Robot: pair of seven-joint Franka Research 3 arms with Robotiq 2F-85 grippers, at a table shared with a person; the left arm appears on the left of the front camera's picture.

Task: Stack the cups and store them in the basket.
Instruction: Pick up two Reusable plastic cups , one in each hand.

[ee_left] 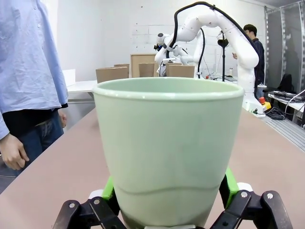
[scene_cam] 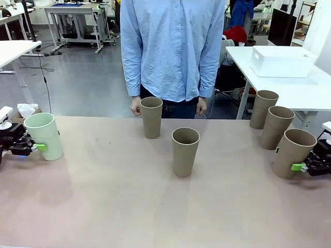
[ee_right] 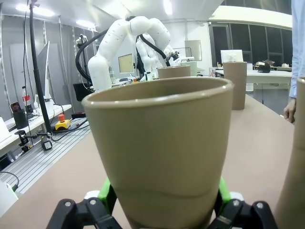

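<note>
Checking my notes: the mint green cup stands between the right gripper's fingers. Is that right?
No. The mint green cup stands between the left gripper fingers; the right gripper has a tan cup between its own. The front view shows it.

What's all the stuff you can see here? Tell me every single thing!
Table: one, tan, holding all the cups.
Green cup: one, pale mint green, at the left edge.
Brown cups: five, tan-brown; one at the far edge, one in the middle, three in a row on the right.
Basket: one, white, on the side table.
Side table: one, white, beyond the far right corner.
Person: one, light blue shirt, standing at the far side.
Left gripper: one, black with green pads, a finger on each side of the green cup.
Right gripper: one, black with green pads, open around the nearest right-hand brown cup.
</note>
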